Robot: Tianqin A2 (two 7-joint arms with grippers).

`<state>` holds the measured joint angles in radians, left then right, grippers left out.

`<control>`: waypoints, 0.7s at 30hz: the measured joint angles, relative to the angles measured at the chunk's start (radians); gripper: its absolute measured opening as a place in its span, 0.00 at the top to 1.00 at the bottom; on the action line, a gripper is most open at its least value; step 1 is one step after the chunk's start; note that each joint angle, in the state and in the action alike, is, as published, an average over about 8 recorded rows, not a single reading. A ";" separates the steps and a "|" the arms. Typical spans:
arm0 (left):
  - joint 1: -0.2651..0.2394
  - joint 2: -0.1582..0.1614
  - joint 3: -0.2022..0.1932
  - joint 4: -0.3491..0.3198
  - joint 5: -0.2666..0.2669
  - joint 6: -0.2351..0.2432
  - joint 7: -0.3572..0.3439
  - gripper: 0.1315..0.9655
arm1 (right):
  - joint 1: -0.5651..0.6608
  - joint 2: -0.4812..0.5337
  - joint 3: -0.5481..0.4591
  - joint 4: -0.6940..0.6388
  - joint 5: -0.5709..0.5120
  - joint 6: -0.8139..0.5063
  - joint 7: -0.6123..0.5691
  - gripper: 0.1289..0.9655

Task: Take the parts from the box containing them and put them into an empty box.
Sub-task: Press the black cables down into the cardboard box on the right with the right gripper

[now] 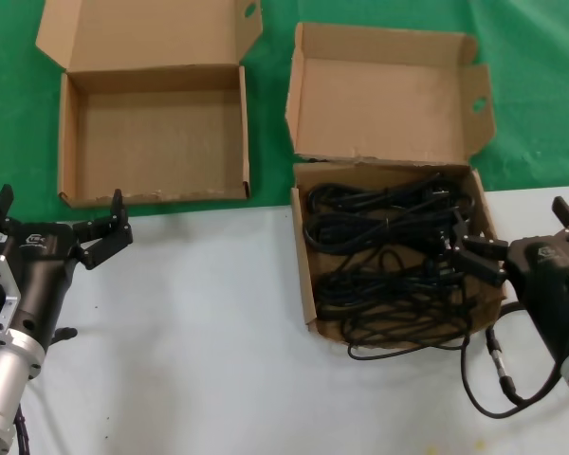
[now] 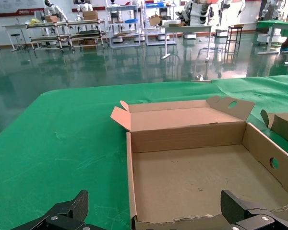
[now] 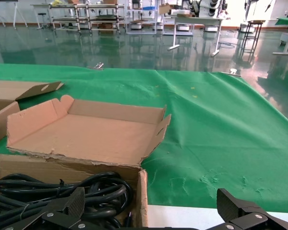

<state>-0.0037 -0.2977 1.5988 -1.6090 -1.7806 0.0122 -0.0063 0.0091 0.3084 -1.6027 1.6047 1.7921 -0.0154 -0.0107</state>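
Note:
The parts, a tangle of black power cords, fill the squarish cardboard box at centre right; one loop spills over its front wall. In the right wrist view the cords lie inside the box, beside its side wall. My right gripper is open and straddles that box's right wall, one finger over the cords, holding nothing. The empty box lies at the back left, lid folded back. My left gripper hangs open just in front of it, facing its bare tray, with nothing between the fingers.
Both boxes sit where the green cloth meets the white tabletop. The robot's own black cable with a metal connector loops on the white surface beside the right arm. Each box's open lid stands behind its tray.

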 joint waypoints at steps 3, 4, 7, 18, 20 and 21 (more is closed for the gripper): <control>0.000 0.000 0.000 0.000 0.000 0.000 0.000 0.00 | 0.000 0.000 0.000 0.000 0.000 0.000 0.000 0.00; 0.000 0.000 0.000 0.000 0.000 0.000 0.000 0.00 | 0.000 0.000 0.000 0.000 0.000 0.000 0.000 0.00; 0.000 0.000 0.000 0.000 0.000 0.000 0.000 0.00 | 0.000 0.000 0.000 0.000 0.000 0.000 0.000 0.00; 0.000 0.000 0.000 0.000 0.000 0.000 0.000 0.00 | 0.000 0.000 0.000 0.000 0.000 0.000 0.000 0.00; 0.000 0.000 0.000 0.000 0.000 0.000 0.000 0.00 | 0.000 0.000 0.000 0.000 0.000 0.000 0.000 0.00; 0.000 0.000 0.000 0.000 0.000 0.000 0.000 0.00 | 0.000 0.000 0.000 0.000 0.000 0.000 0.000 0.00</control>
<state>-0.0037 -0.2977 1.5988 -1.6090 -1.7806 0.0122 -0.0063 0.0091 0.3084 -1.6027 1.6047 1.7921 -0.0154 -0.0107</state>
